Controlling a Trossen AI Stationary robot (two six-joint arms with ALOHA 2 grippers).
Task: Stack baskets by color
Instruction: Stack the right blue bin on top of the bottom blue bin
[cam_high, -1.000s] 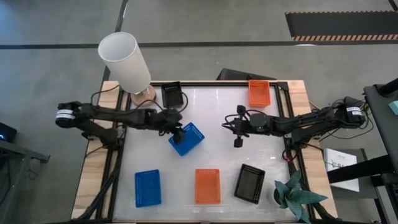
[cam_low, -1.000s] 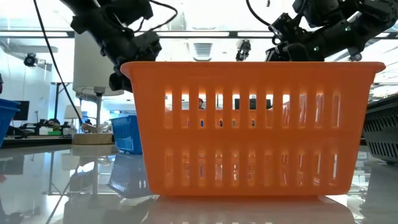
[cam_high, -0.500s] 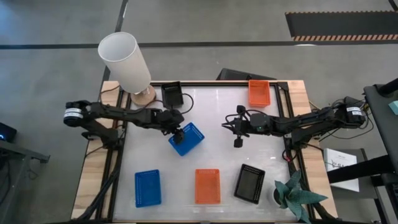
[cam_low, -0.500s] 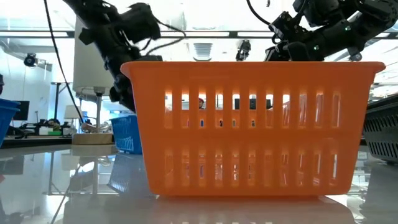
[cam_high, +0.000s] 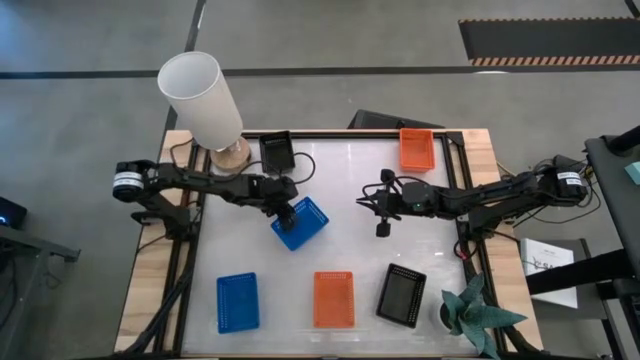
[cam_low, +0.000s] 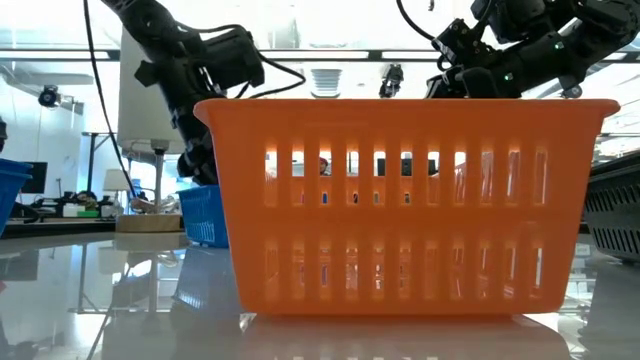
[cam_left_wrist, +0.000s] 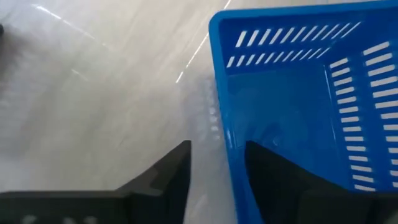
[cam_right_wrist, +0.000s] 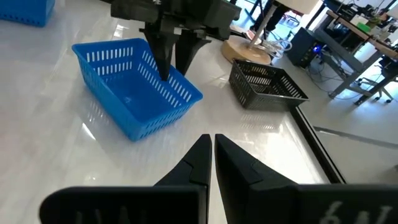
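Observation:
A blue basket (cam_high: 302, 224) stands askew on the white table near its middle. My left gripper (cam_high: 288, 212) is down at it, open. One finger (cam_left_wrist: 267, 174) is inside the basket and the other finger (cam_left_wrist: 177, 168) outside, with the basket's far-left wall (cam_left_wrist: 225, 118) between them. My right gripper (cam_high: 382, 228) hangs shut above the table's middle right, with nothing in it. Another blue basket (cam_high: 238, 301), an orange basket (cam_high: 334, 299) and a black basket (cam_high: 401, 295) stand along the near edge. A second orange basket (cam_high: 418, 148) and a second black basket (cam_high: 276, 152) stand at the far edge. My left gripper stands astride the blue basket's far-left wall (cam_right_wrist: 163, 59), coming slanting down from the table's left. Whether either finger touches the wall, I cannot tell. The basket rests flat on the table.
A tall white lampshade (cam_high: 200, 98) on a wooden base (cam_high: 232, 152) stands at the far left corner, close behind my left arm. A green plant (cam_high: 472, 312) sits at the near right corner. In the low view the near orange basket (cam_low: 405, 205) fills the foreground.
My left gripper has gone down toward the blue basket and tipped more steeply, while its arm has drawn in toward the table. The basket has stayed where it was.

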